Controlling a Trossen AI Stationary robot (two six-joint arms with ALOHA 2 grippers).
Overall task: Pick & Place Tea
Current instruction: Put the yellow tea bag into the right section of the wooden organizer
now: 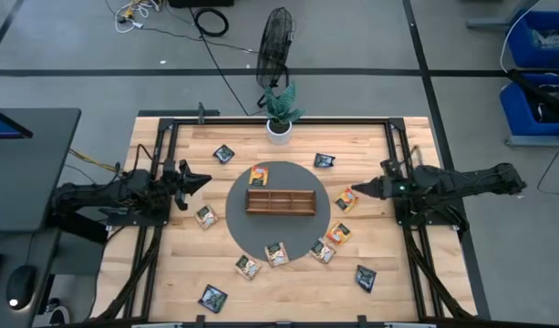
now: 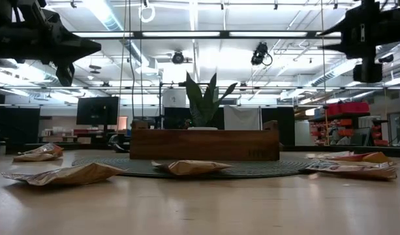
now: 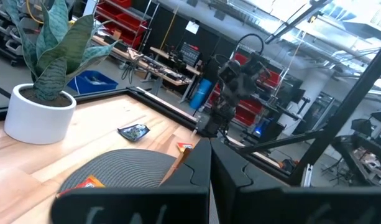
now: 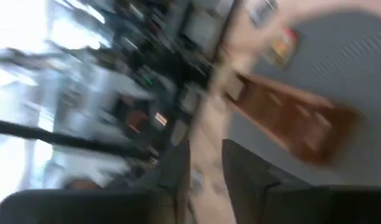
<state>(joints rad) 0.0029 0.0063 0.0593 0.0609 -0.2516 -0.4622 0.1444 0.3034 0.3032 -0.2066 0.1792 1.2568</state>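
Note:
Several small square tea sachets lie flat on the table around a round grey mat (image 1: 252, 228): dark ones (image 1: 224, 154) (image 1: 324, 160) (image 1: 366, 277), orange ones (image 1: 346, 199) (image 1: 338, 234), and white-green ones (image 1: 205, 217). One orange sachet (image 1: 259, 174) lies on the mat beside the wooden tray (image 1: 280, 200). My left gripper (image 1: 204, 179) is shut and hangs in the air left of the mat. My right gripper (image 1: 357, 189) is open, raised, just right of the orange sachet at the mat's right edge. The low view shows both arms high above the table.
A potted plant (image 1: 280, 114) stands at the table's far edge behind the mat. A black frame runs along the table's left, right and far sides. More sachets (image 1: 277, 254) (image 1: 247, 267) (image 1: 212, 296) lie toward the near edge. Bare wood shows at the near corners.

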